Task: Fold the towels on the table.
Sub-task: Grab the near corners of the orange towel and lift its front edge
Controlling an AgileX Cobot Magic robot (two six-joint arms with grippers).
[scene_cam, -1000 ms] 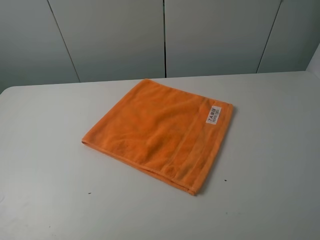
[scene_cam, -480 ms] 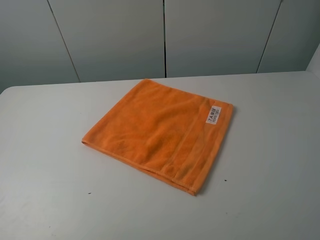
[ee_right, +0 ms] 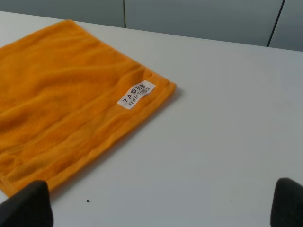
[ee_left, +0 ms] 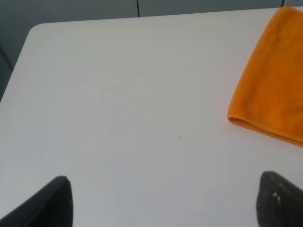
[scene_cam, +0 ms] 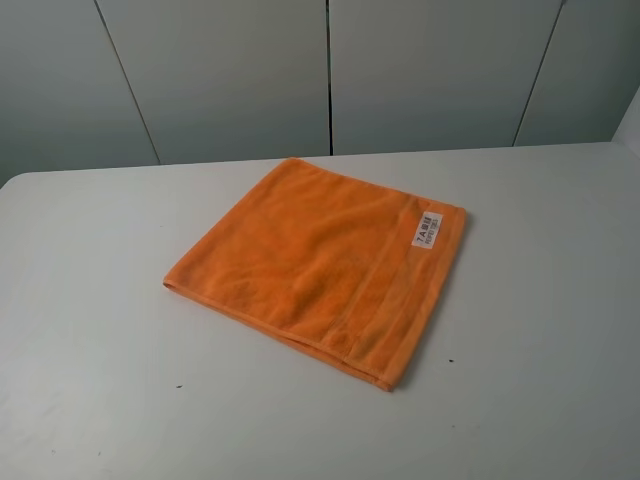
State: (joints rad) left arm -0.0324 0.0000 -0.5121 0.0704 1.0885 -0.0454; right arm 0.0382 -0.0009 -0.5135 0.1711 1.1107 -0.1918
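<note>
The large plain white matte worktop (scene_cam: 100, 400) fills the lower part of the high view, and the bright orange terry-cloth towel (scene_cam: 320, 265) lies flat at its centre, turned corner-on and apparently doubled along its left edge; no container shows. It looks light, soft and limp, likely to sag rather than slide, so I would pinch two corners of the banded edge at centre right, near the small white printed label (scene_cam: 427, 231). The left jaws and the right jaws stand wide apart, holding nothing.
</note>
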